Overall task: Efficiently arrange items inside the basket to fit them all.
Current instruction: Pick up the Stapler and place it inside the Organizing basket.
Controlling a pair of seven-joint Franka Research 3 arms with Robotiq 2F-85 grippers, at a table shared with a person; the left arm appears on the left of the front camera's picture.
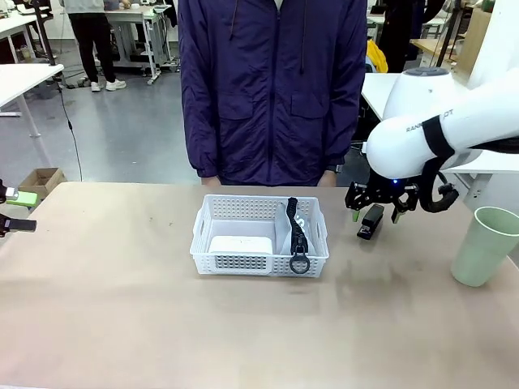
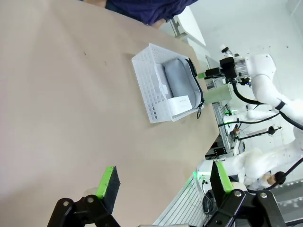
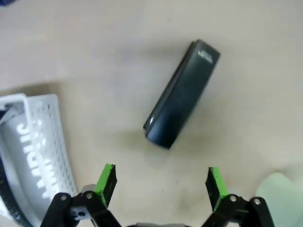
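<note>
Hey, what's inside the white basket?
The basket holds the grey pouch, its black strap hanging over the front rim, and the white block beside it. Anything beneath them is hidden.

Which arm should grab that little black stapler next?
Right. The right gripper hangs open directly over the stapler beside the basket; the left gripper sits far across the table.

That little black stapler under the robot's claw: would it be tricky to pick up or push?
Probably not very. The stapler looks rigid, so it should not bend between the pads of the right gripper. Its glossy shell may be a bit slippery. Long, narrow and lying down, it would likely swivel rather than roll if pushed at one end.
</note>
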